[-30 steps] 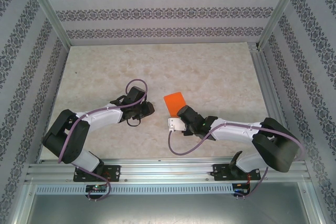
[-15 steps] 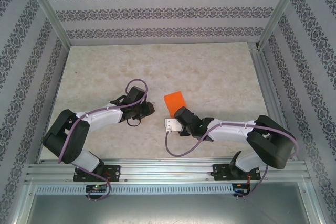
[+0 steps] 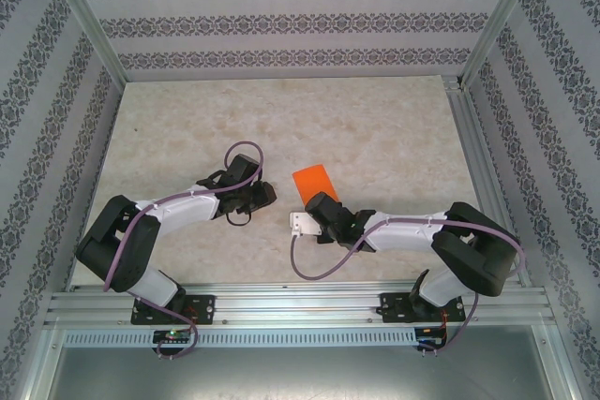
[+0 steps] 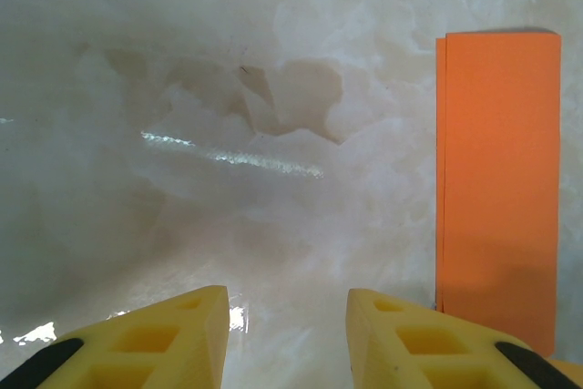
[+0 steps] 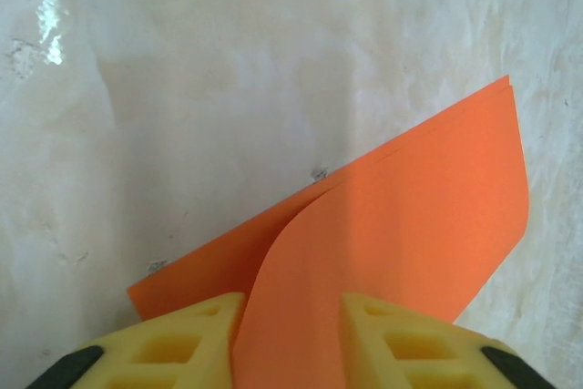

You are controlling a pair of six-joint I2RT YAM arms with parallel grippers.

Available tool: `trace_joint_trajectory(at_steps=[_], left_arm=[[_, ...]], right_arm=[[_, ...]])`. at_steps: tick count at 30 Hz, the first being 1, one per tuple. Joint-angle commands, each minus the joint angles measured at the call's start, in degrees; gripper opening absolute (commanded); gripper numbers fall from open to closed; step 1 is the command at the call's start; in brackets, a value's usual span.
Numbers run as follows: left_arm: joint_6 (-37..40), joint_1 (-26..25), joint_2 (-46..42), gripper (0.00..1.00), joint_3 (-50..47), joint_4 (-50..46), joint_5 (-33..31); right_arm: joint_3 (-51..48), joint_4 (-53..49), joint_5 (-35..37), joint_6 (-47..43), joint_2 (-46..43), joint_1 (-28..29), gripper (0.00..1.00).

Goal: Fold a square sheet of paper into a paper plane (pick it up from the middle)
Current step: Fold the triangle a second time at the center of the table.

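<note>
1. Folded orange sheet of paper (image 3: 311,181) lying on the tabletop (image 3: 375,128), about centre.
2. Right jaws parted around its curled-up top layer at the 6 o'clock edge, not clenched.
3. Left jaws released, empty, sheet off at 3 o'clock.

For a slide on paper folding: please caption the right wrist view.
Right gripper, jaws apart, straddling the curled-up top layer of the folded orange paper sheet on a pale marbled table.
</note>
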Motion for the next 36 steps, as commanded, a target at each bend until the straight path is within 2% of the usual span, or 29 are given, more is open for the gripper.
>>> trace_joint_trajectory(at_steps=[1,4,7,9,17,19,23,28,36], left_arm=[[-0.75,0.82,0.28,0.40,1.27,1.19,0.57],[-0.74,0.81,0.46,0.40,1.54,1.00,0.60],[-0.83,0.79,0.38,0.40,1.67,0.80,0.61],[-0.83,0.78,0.00,0.40,1.72,0.54,0.39],[-0.30,0.87,-2.67,0.40,2.48,-2.60,-1.43],[-0.32,1.08,-3.54,0.40,2.57,-3.29,-1.71],[-0.21,1.33,-5.04,0.41,2.91,-4.57,-2.11],[0.05,1.35,-6.43,0.41,3.93,-6.21,-2.41],[1.24,1.54,-11.33,0.41,5.83,-11.96,-7.23]], right_arm=[[1.82,0.17,0.57,2.68,0.18,0.16,0.29],[2.66,-1.29,0.88,5.12,-0.01,0.16,0.21],[4.24,-4.59,0.49,8.37,-0.20,0.09,0.04],[6.07,-7.33,-0.12,11.91,-0.56,0.08,0.00],[16.09,-21.00,-6.14,32.23,-1.07,-0.70,0.00],[17.29,-22.34,-7.70,36.53,-1.14,-0.80,0.00],[17.14,-21.53,-5.96,43.18,-3.18,-0.88,0.00],[21.15,-26.08,2.24,46.13,-5.95,-1.06,0.00],[30.31,-32.68,2.30,48.75,-6.35,-0.38,0.00]])
